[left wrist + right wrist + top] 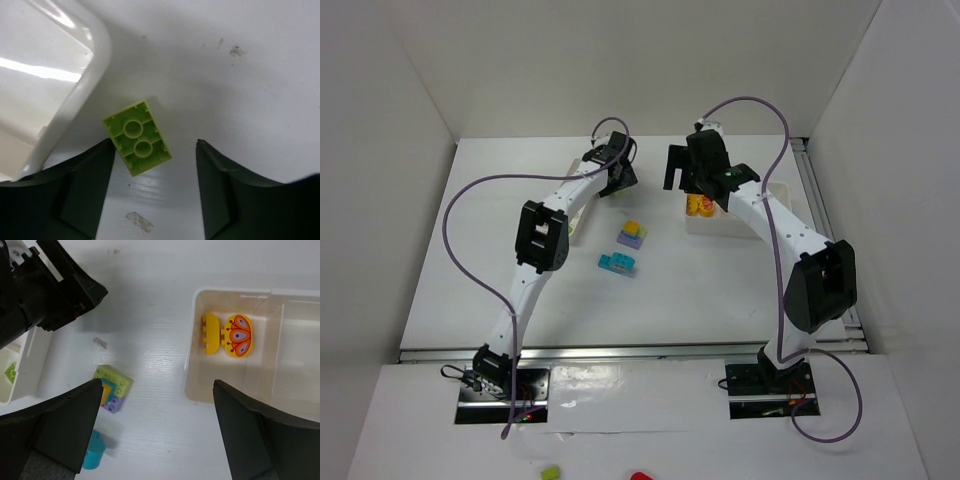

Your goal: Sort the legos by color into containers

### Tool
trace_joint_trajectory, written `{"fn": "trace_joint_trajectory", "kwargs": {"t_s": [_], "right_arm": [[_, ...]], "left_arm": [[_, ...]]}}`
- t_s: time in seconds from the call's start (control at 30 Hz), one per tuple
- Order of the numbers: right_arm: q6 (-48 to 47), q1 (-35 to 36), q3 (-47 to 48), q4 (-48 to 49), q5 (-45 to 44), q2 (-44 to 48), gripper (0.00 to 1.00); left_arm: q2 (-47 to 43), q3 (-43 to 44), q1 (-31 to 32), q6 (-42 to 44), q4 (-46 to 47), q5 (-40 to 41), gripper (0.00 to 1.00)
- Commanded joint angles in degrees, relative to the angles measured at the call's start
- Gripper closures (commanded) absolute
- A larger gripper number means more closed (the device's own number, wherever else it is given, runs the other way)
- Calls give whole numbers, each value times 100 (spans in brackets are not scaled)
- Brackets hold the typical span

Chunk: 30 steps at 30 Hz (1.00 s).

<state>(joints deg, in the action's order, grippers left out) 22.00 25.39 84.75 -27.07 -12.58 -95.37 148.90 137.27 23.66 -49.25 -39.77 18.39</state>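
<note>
A pale green lego [137, 137] lies upside down on the table beside the rounded corner of the left container [75, 75]. My left gripper [154, 147] stands open around it, the brick close to the left finger [85, 190] and not held. My right gripper [157, 385] is wide open with nothing in it, at the edge of the right container [195, 385], which holds a yellow brick [211, 333] and an orange patterned one [237, 335]. A green, yellow and purple stack [112, 387] and a cyan brick [94, 452] lie on the table between the containers.
From above, the left gripper [617, 180] and the right gripper [692, 185] work at the back of the table, the stack [633, 235] and cyan brick [617, 264] in front of them. The left container [20, 385] holds a green piece [11, 372]. White walls enclose the table.
</note>
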Motion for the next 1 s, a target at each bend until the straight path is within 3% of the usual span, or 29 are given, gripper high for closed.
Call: {"fn": "trace_joint_trajectory", "kwargs": {"t_s": [0.0, 0.1, 0.17, 0.33, 0.53, 0.67, 0.97], "right_arm": [[-11, 63, 6, -18, -8, 107, 2], [-11, 63, -46, -18, -8, 107, 2], [-11, 63, -46, -18, -8, 107, 2], [-11, 63, -99, 35, -8, 107, 2], [-11, 63, -161, 88, 45, 1, 2], [-11, 63, -213, 88, 98, -52, 2], [-11, 63, -213, 141, 159, -104, 2]], "left_arm": [[183, 89, 16, 564, 275, -308, 21], [183, 89, 77, 776, 382, -371, 4], [183, 89, 77, 900, 434, -371, 2], [183, 89, 77, 953, 330, -82, 21], [183, 89, 77, 1066, 259, 59, 31], [113, 36, 130, 1225, 259, 59, 49], [-869, -780, 331, 1488, 259, -319, 78]]}}
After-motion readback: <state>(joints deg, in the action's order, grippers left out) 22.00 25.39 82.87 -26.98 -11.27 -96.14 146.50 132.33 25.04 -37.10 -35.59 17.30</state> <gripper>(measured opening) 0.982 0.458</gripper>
